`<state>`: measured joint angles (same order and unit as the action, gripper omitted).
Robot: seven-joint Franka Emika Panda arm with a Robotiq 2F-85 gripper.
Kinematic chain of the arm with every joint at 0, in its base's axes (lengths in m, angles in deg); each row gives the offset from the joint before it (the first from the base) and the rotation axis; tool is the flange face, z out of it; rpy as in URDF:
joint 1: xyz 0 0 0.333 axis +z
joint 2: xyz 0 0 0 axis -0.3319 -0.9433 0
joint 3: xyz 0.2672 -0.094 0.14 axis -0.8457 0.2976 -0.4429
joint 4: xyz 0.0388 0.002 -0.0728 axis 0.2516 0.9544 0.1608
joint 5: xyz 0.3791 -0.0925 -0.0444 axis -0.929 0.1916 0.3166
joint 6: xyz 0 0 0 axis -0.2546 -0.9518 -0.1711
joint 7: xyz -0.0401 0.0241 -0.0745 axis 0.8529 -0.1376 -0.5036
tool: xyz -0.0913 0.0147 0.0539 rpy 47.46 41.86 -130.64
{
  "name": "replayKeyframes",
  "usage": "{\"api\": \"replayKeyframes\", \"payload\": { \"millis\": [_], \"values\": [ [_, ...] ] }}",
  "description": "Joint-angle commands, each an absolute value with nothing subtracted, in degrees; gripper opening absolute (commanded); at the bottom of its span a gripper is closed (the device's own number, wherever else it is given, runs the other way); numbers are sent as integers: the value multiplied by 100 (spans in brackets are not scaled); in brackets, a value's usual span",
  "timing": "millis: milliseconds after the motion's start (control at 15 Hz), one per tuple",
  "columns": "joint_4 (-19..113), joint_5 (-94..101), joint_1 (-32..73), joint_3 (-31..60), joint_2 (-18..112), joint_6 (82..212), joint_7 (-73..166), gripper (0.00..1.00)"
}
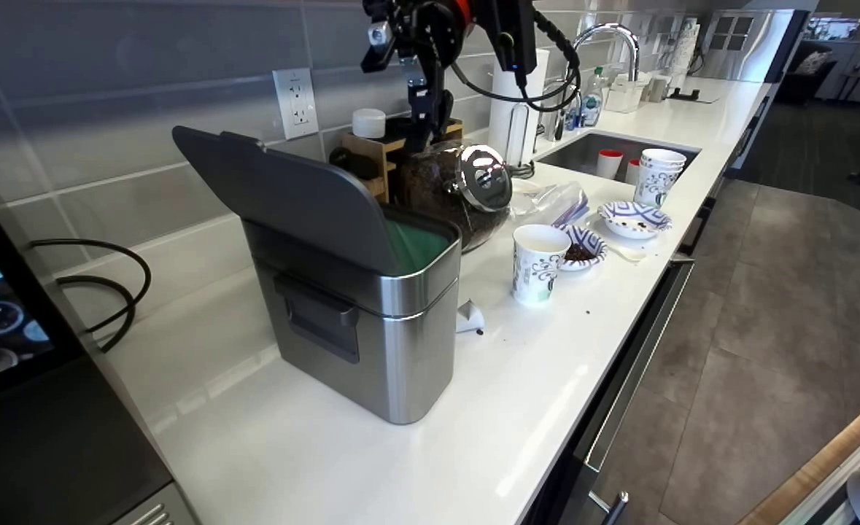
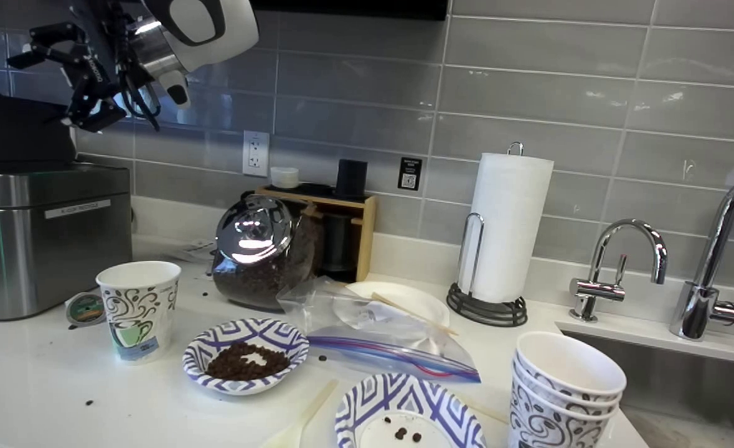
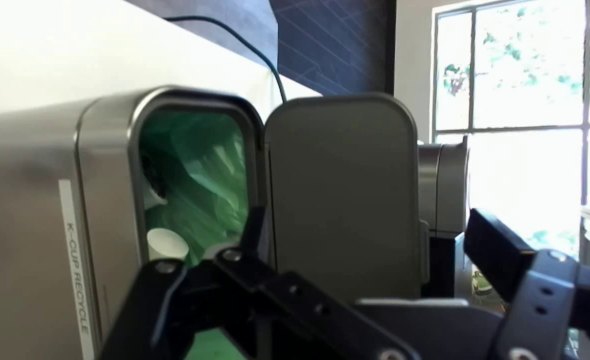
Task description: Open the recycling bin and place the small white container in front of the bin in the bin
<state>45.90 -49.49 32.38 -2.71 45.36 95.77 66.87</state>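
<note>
The recycling bin [image 1: 422,350] stands on the counter with its dark lid [image 1: 305,197] raised; it also shows in an exterior view [image 2: 49,249]. In the wrist view the bin [image 3: 29,210] shows its green lining, with white cup-like pieces inside. The small white container [image 1: 468,317] lies on its side close to the bin's base, partly hidden by the bin. In an exterior view the container [image 2: 85,309] shows its round printed end, between bin and paper cup. My gripper [image 1: 399,98] is open and empty, above and beside the bin; in the wrist view its fingers [image 3: 367,220] are wide apart before the lid.
A paper cup [image 2: 139,311] stands close to the container. A bowl of beans [image 2: 245,358], a glass jar [image 1: 437,186], and a wooden organizer [image 2: 367,242] with a white tub [image 1: 368,123] lie farther along. A dark machine [image 1: 28,408] stands to the left of the bin.
</note>
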Motion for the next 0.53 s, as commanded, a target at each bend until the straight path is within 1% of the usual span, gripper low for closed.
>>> {"api": "replayKeyframes", "payload": {
  "millis": [0, 467],
  "values": [
    [5048, -4640, 3202, -219, 4865, 9288, 6730, 100],
    [6152, -3196, 3230, -277, 5719, 10009, 8045, 100]
  ]
}}
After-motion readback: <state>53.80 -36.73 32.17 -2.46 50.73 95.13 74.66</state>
